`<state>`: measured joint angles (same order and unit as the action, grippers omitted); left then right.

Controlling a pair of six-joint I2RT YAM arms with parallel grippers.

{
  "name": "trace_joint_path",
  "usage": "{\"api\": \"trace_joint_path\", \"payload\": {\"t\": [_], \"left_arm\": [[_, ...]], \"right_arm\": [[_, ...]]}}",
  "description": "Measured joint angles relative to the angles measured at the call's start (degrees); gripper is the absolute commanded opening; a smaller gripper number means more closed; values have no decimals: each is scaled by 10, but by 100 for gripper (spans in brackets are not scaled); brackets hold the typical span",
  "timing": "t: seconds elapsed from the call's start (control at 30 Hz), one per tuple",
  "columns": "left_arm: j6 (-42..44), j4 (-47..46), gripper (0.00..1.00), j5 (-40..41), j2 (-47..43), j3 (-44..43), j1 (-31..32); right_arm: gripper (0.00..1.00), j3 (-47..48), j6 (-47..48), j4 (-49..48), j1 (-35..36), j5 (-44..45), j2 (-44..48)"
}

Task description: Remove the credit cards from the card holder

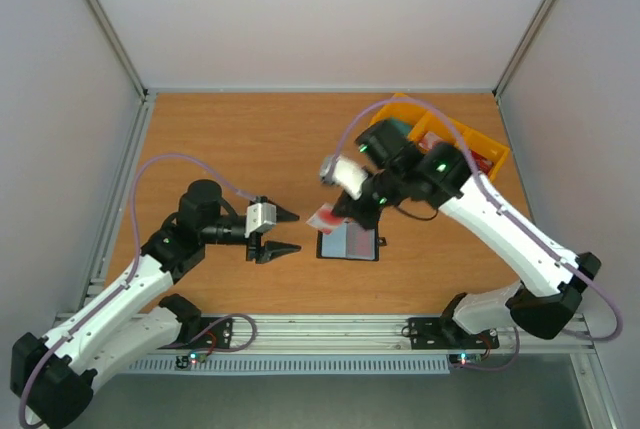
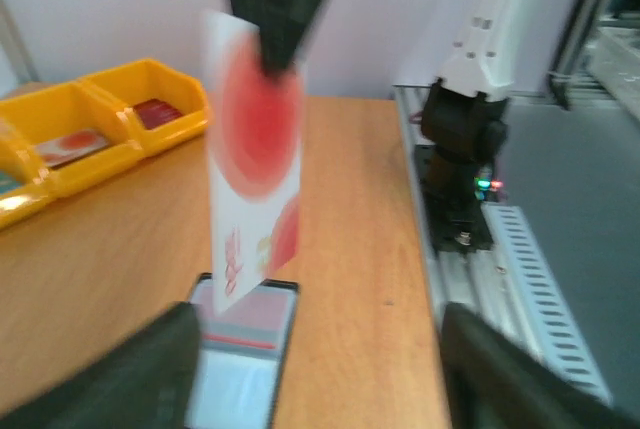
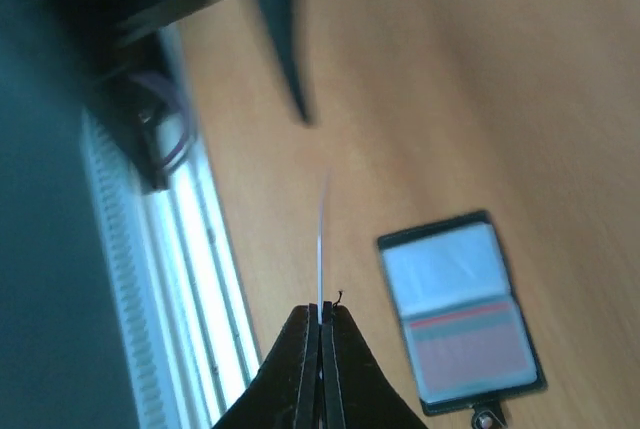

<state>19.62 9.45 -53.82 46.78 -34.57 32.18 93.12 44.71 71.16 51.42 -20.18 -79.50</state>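
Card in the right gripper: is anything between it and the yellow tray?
Nothing visible on the table. The card hangs in the right gripper, clear of the wallet; only bare wood lies toward the tray, under the right arm.

One holder, one tray, several cards

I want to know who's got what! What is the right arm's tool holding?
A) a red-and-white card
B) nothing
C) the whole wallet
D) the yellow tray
A: the right tool is shut on a red-and-white card, held above the open card holder.
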Motion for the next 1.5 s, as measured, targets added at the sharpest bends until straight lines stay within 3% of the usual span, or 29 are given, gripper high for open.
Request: {"api": "trace_joint_path", "payload": {"t": [0.2,0.33,0.43,0.6,0.87,1.5], "left_arm": [[-89,-78,99,103,-17,36,0],[-148,-109,99,177,-30,68,-5],[-188,-115,99,226,-39,97,-14],[-252,-118,99,281,-61,137,-52],[-269,-140,99,303,-68,148,-78],[-269,-166,99,303,-63,150,-78]], "right_arm": [[1,-112,-139,-118,-315,-26,60],[1,-223,-303,-255,-526,-61,82],[1,-277,-430,-359,-629,-65,45],[1,-261,-541,-464,-649,-60,-82],[1,-142,-593,-508,-649,-23,-234],[1,-75,-584,-471,-642,9,-341]]}}
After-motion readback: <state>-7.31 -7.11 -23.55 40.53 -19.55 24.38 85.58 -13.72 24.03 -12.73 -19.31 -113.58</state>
